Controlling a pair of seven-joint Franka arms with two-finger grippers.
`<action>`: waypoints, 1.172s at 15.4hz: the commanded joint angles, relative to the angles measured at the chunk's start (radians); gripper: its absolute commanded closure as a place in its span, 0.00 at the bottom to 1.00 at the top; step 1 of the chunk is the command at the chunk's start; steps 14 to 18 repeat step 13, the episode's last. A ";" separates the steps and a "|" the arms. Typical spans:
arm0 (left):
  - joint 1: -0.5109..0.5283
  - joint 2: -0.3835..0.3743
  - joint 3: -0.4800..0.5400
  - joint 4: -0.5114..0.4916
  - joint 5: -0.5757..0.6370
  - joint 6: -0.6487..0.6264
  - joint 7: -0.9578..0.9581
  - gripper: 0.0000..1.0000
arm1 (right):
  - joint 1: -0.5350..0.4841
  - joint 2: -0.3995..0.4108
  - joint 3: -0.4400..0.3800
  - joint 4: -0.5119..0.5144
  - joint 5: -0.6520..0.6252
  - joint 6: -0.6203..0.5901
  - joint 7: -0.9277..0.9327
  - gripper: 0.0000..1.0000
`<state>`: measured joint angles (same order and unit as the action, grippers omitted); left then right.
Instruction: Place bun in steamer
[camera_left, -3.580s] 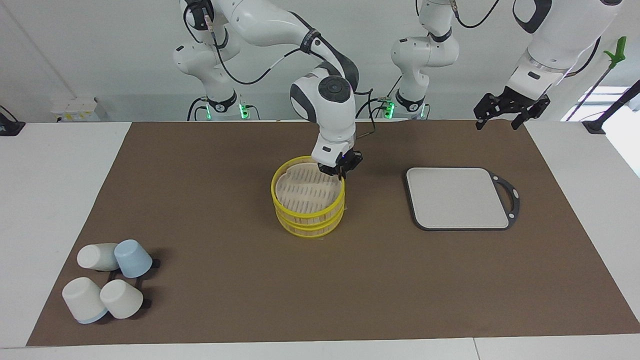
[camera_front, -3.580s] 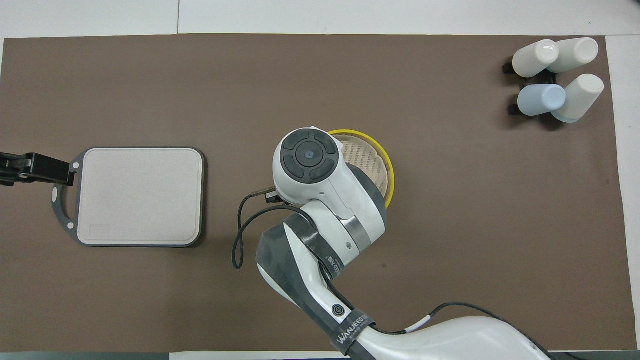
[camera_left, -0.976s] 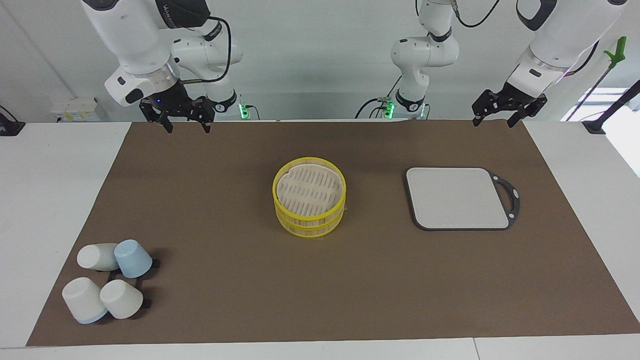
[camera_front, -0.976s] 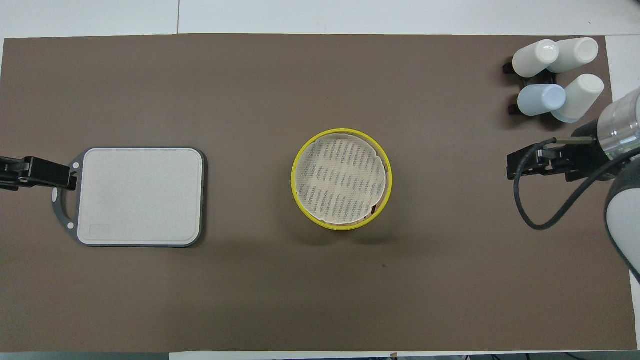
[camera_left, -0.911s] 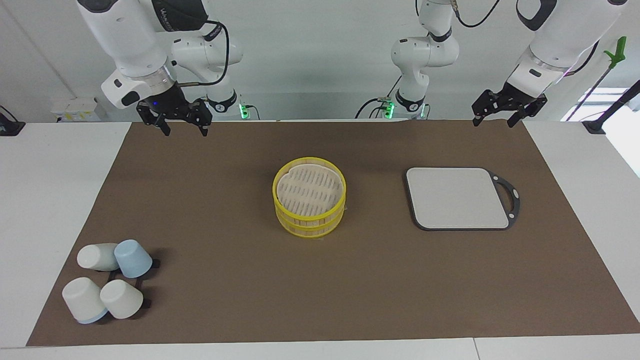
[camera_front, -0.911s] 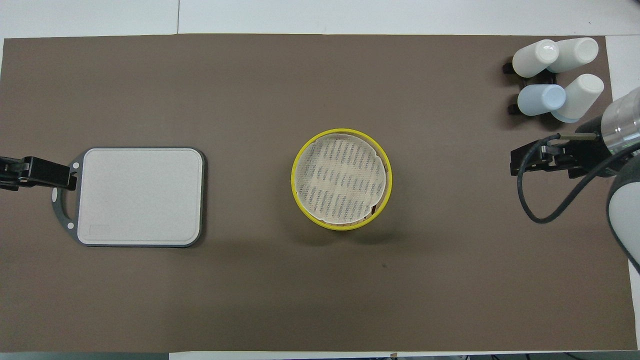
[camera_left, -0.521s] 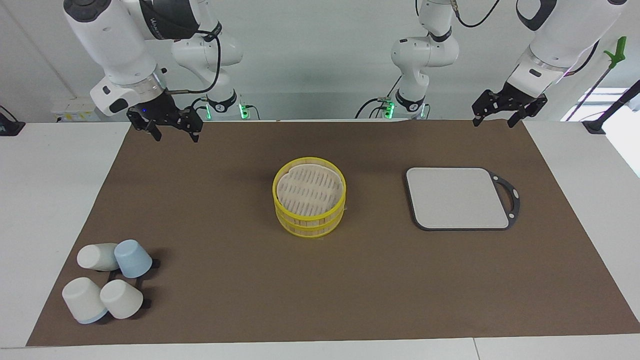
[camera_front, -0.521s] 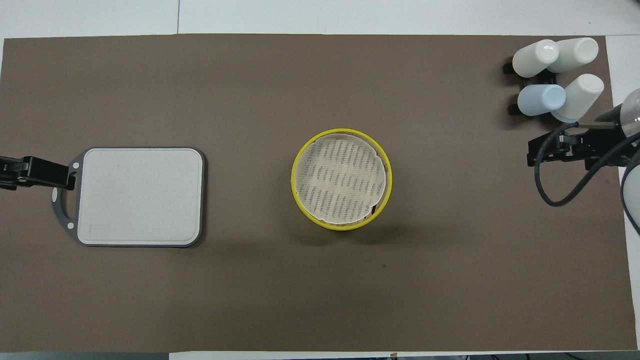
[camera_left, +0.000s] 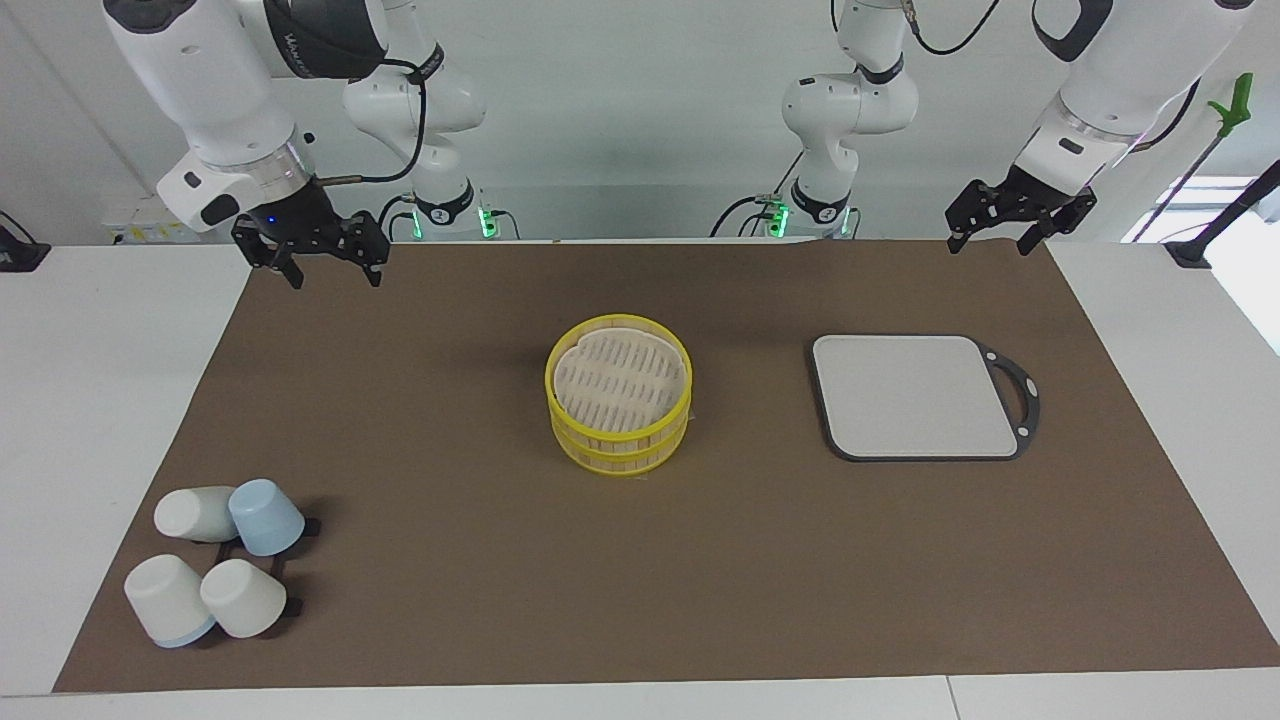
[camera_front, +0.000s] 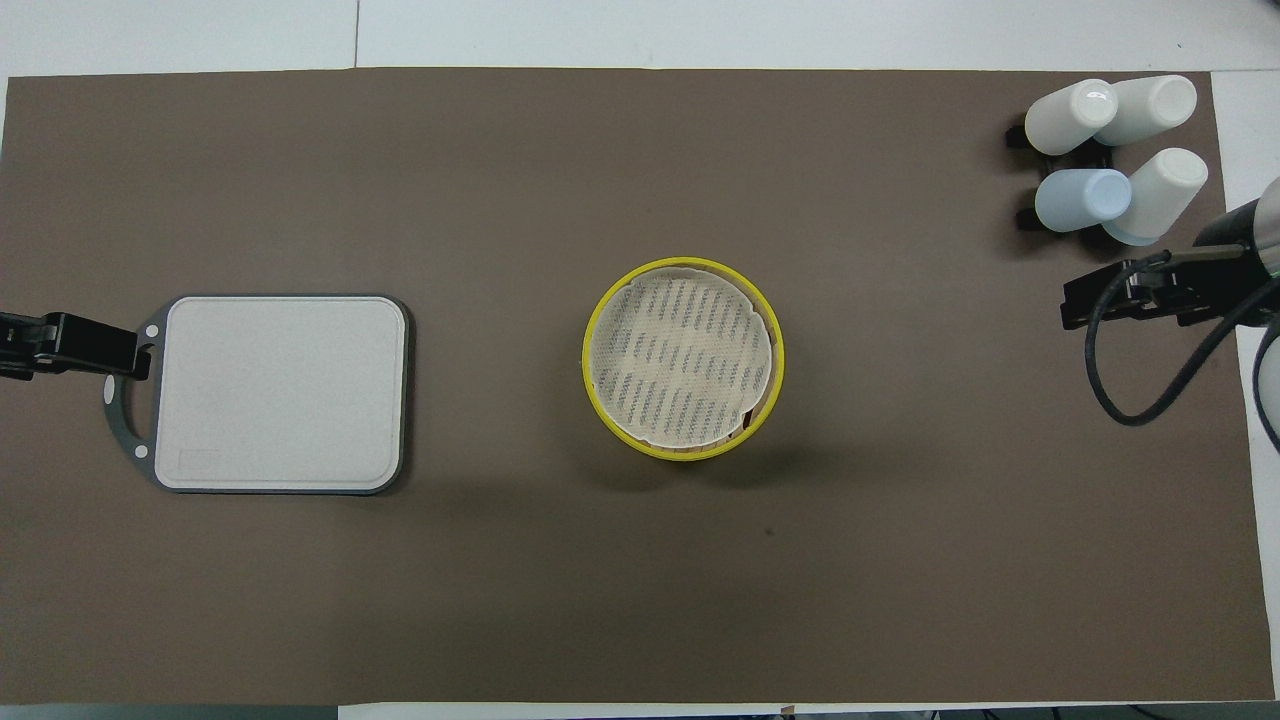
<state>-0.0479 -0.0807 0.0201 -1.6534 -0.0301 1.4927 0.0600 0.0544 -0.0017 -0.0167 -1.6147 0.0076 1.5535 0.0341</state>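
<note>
One round yellow-rimmed steamer basket of two stacked tiers (camera_left: 619, 405) stands upright near the middle of the brown table mat (camera_left: 480, 600), its round axis vertical and its pale slatted lid (camera_front: 683, 362) lying flat across the top — the lid sits a little off-centre, leaving a narrow dark gap at the rim on the side nearer the robots. The small cream-white bun does not show in either view; if it is inside the closed basket, the lid hides it. One grey square board with a dark handled frame (camera_left: 914, 396) lies flat toward the left arm's end of the table, its handle loop pointing out to that end. Four cups (camera_left: 215, 560) cluster at the right arm's end, farther from the robots than the steamer: three white and one pale blue, resting on a small black rack. There are two arms. The right gripper (camera_left: 325, 270) hangs in the air over the middle of the mat's side at its own end, fingers spread apart and holding nothing. The left gripper (camera_left: 990, 240) hangs over the mat's edge near the board's handle — its fingers likewise stand apart and empty. Both grippers are well apart from the steamer.
</note>
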 joint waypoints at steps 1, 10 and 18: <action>0.006 -0.019 -0.006 -0.013 0.015 0.009 0.011 0.00 | -0.021 0.008 0.017 0.009 -0.017 0.010 -0.025 0.00; 0.010 -0.019 -0.006 -0.017 0.015 0.017 0.008 0.00 | -0.025 0.006 0.017 0.003 -0.017 0.042 -0.028 0.00; 0.013 -0.019 -0.006 -0.017 0.015 0.017 0.009 0.00 | -0.025 0.006 0.017 0.003 -0.017 0.042 -0.028 0.00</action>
